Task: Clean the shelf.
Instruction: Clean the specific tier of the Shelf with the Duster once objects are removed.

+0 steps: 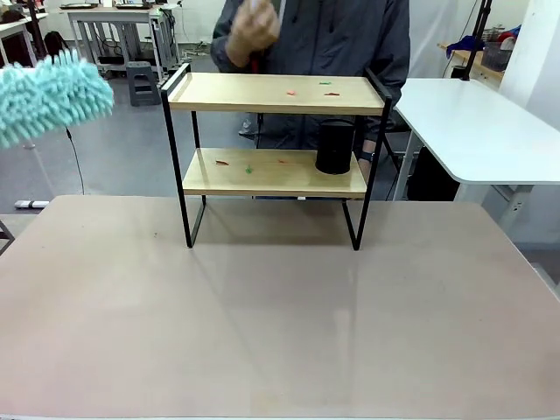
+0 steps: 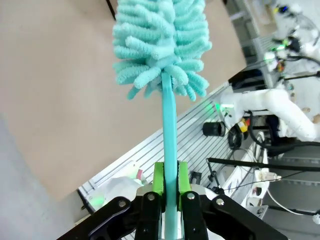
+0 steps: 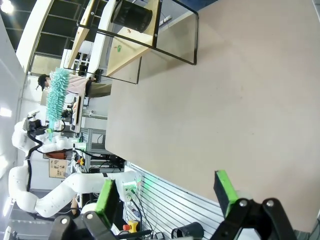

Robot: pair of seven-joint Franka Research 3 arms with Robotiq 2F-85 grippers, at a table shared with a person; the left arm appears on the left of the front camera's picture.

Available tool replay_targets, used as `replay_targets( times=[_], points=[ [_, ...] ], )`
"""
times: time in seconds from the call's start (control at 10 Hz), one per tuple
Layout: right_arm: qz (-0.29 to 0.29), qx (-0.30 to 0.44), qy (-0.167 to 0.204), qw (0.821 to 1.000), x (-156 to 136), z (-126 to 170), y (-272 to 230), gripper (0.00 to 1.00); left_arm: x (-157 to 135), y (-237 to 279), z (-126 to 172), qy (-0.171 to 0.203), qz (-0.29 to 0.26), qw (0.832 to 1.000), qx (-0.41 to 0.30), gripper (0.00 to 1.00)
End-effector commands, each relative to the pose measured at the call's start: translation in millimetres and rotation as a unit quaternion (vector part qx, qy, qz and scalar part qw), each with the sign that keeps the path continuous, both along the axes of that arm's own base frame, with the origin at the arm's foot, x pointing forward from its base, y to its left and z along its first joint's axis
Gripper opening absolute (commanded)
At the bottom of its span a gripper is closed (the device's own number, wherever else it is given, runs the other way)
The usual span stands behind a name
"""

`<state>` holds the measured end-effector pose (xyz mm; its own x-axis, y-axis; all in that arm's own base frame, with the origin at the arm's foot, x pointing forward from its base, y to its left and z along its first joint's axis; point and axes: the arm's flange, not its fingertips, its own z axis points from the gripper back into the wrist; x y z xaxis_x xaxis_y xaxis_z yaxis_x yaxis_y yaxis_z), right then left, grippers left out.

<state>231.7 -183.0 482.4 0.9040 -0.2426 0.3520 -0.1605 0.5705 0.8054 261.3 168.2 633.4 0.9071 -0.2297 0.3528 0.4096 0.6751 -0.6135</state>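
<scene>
left end effector (image 2: 170,176) tight on teal duster (image 2: 160,40), aloft left of shelf (image 1: 262,94)

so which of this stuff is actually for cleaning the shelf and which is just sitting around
For the job: shelf; teal duster, clamped in the left tool; red and green scraps on both boards.
Just there: black cylinder on the lower board; white side table; open right tool.
</scene>
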Motion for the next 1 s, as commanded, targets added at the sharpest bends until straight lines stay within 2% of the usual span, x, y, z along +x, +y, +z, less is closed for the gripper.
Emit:
replay_targets(
  times=[0.0, 0.1, 0.2, 0.3, 0.4, 0.5, 0.6, 0.7, 0.9],
  points=[
    [0.005, 0.002, -0.015, 1.000, 2, 2, -1, 1.00, 10, -46, 66, -0.044, 0.026, 0.998, 0.028, 0.12],
    [0.005, 0.002, -0.015, 1.000, 2, 2, -1, 1.00, 28, -94, 115, -0.029, 0.059, 0.994, 0.084, 0.12],
    [0.005, 0.002, -0.015, 1.000, 2, 2, -1, 1.00, 49, -143, 145, -0.040, 0.054, 0.994, 0.092, 0.12],
    [0.005, 0.002, -0.015, 1.000, 2, 2, -1, 1.00, 68, -188, 156, -0.039, 0.064, 0.992, 0.101, 0.12],
    [0.005, 0.002, -0.015, 1.000, 2, 2, -1, 1.00, 86, -232, 152, -0.024, 0.073, 0.990, 0.122, 0.12],
    [0.005, 0.002, -0.015, 1.000, 2, 2, -1, 1.00, 97, -270, 138, -0.026, 0.061, 0.988, 0.137, 0.12],
    [0.005, 0.002, -0.015, 1.000, 2, 2, -1, 1.00, 102, -292, 119, -0.015, 0.073, 0.987, 0.140, 0.12],
    [0.005, 0.002, -0.015, 1.000, 2, 2, -1, 1.00, 78, -270, 152, -0.045, 0.055, 0.991, 0.113, 0.12],
    [0.005, 0.002, -0.015, 1.000, 2, 2, -1, 1.00, 78, -270, 152, -0.045, 0.055, 0.991, 0.113, 0.12]
  ],
)
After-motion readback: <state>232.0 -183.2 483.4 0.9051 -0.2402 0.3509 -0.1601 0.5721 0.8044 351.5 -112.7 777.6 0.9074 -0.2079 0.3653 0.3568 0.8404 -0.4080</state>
